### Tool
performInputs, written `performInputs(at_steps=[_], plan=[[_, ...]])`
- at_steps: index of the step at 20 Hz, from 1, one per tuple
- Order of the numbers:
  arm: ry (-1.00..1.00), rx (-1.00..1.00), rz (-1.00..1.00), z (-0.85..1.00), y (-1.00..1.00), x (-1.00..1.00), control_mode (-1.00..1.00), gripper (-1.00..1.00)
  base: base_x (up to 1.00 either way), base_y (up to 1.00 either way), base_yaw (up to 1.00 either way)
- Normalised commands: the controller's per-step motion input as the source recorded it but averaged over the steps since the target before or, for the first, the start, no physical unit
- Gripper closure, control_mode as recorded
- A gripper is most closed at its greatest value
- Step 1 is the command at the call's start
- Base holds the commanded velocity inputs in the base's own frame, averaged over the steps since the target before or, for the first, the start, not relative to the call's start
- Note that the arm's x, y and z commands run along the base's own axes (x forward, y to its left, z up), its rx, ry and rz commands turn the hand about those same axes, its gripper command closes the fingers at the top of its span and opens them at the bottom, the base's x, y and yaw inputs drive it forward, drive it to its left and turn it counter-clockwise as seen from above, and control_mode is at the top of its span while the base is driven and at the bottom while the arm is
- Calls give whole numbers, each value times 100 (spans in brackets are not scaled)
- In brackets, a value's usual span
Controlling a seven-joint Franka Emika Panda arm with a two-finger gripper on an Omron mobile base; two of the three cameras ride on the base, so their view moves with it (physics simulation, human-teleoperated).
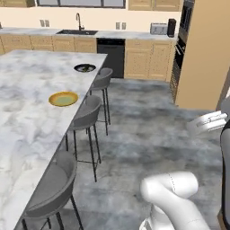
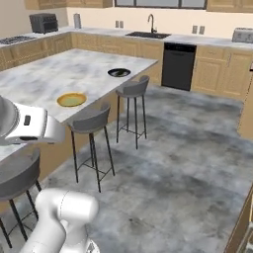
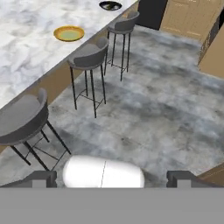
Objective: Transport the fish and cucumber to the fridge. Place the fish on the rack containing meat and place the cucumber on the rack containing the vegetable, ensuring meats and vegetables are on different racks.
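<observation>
My gripper (image 3: 111,177) is open, its two dark fingertips (image 3: 41,177) wide apart with nothing between them, held high over the grey floor and facing the island. A dark bowl (image 1: 85,68) at the far end of the marble island (image 1: 27,117) shows a greenish streak inside, too small to tell whether it is the cucumber. A yellow plate (image 1: 63,99) lies nearer on the island, also seen as the yellow plate (image 3: 69,33). The fish, the fridge, the meat and the vegetable are out of view.
Three grey bar stools (image 1: 87,114) line the island's right side. The wide grey floor (image 2: 188,148) lies open to the right of them. A back counter with a sink (image 1: 77,31) and a black dishwasher (image 1: 111,54) runs along the far wall. A tall tan cabinet panel (image 1: 202,54) stands at the right.
</observation>
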Motion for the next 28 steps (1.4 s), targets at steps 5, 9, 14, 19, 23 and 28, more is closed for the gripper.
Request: performInputs(at_steps=[5,9,14,19,23,28], plan=[[0,0,0,0,0,0,100,-100,100,-42,14],[0,0,0,0,0,0,100,-100,100,-34,10],[0,0,0,0,0,0,100,-100,100,-43,15],[0,0,0,0,0,0,100,-100,100,-38,18],[0,0,0,0,0,0,100,-100,100,-31,20],[0,0,0,0,0,0,100,-100,100,-18,24]])
